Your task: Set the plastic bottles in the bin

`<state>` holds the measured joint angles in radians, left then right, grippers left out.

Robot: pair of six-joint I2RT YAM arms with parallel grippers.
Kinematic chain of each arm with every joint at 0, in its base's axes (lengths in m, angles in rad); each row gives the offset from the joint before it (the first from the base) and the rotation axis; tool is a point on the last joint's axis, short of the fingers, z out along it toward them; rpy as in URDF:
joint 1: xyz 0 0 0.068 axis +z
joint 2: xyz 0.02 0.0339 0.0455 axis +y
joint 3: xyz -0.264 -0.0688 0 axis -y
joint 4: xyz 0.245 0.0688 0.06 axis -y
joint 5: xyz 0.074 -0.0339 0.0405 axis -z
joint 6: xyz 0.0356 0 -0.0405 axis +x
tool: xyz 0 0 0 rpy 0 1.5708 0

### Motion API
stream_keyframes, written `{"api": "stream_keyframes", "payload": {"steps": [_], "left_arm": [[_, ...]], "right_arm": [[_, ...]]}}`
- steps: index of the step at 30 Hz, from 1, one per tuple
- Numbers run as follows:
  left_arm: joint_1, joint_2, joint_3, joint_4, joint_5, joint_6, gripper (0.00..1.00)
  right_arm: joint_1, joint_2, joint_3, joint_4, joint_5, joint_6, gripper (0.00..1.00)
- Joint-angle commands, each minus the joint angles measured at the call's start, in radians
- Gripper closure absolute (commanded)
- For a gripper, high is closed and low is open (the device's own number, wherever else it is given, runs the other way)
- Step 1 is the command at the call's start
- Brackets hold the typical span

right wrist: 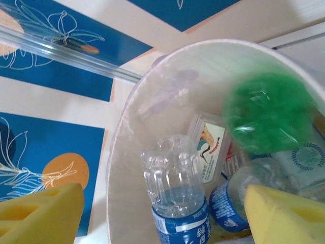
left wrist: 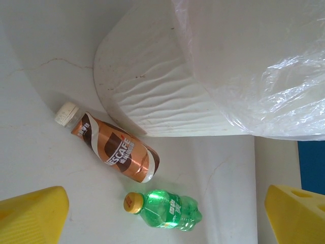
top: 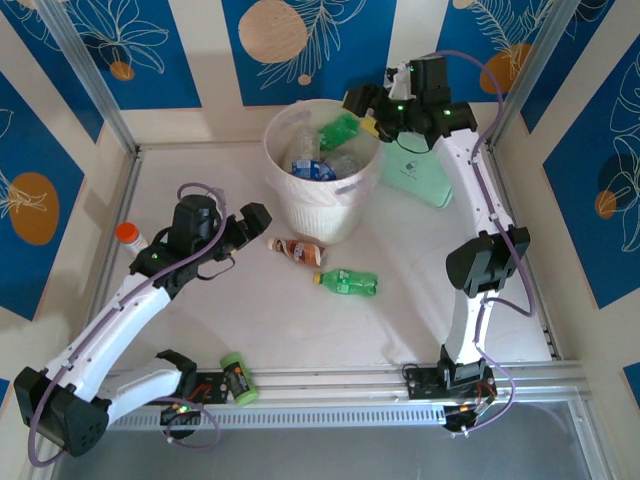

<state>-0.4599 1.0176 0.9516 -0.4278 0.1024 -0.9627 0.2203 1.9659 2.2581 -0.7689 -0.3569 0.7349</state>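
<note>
The pale bin (top: 318, 205) stands mid-table, lined with a clear bag and holding several plastic bottles. My right gripper (top: 372, 118) hovers over its right rim, open. A blurred green bottle (right wrist: 266, 112) hangs free of the fingers above the clear blue-labelled bottles (right wrist: 177, 188) inside; it is also visible from above (top: 338, 130). A brown bottle (top: 298, 250) and a green yellow-capped bottle (top: 348, 283) lie on the table in front of the bin. My left gripper (top: 250, 222) is open, just left of the brown bottle (left wrist: 114, 148), with the green bottle (left wrist: 165, 209) beyond the brown one.
A mint-green bag (top: 415, 175) lies right of the bin, under the right arm. An orange-capped jar (top: 130, 237) stands at the left beside the left arm. A light-green can (top: 237, 378) lies at the near edge.
</note>
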Motion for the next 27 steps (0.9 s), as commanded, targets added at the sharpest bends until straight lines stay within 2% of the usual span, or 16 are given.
{"api": "stream_keyframes", "payload": {"steps": [1,6,9,16,23,27], "left_arm": [[0.007,-0.002,-0.015,0.01,-0.003,-0.009,0.03],[0.007,0.012,-0.043,0.037,-0.008,-0.058,0.1],[0.007,0.019,-0.101,0.108,-0.003,-0.154,0.14],[0.008,0.08,-0.224,0.295,-0.012,-0.404,0.25],[0.007,0.241,-0.149,0.216,-0.092,-0.465,0.38],[0.007,0.365,-0.081,0.176,-0.112,-0.495,0.4]], "right_arm": [[-0.016,-0.015,0.064,-0.058,0.018,-0.023,0.17],[-0.009,-0.078,0.036,-0.086,0.055,-0.053,0.18],[0.013,-0.163,-0.044,-0.079,0.08,-0.084,0.19],[0.098,-0.498,-0.432,0.027,0.094,-0.13,0.19],[0.17,-0.78,-0.78,0.051,0.145,-0.104,0.2],[0.183,-0.875,-0.902,0.034,0.165,-0.076,0.2]]}}
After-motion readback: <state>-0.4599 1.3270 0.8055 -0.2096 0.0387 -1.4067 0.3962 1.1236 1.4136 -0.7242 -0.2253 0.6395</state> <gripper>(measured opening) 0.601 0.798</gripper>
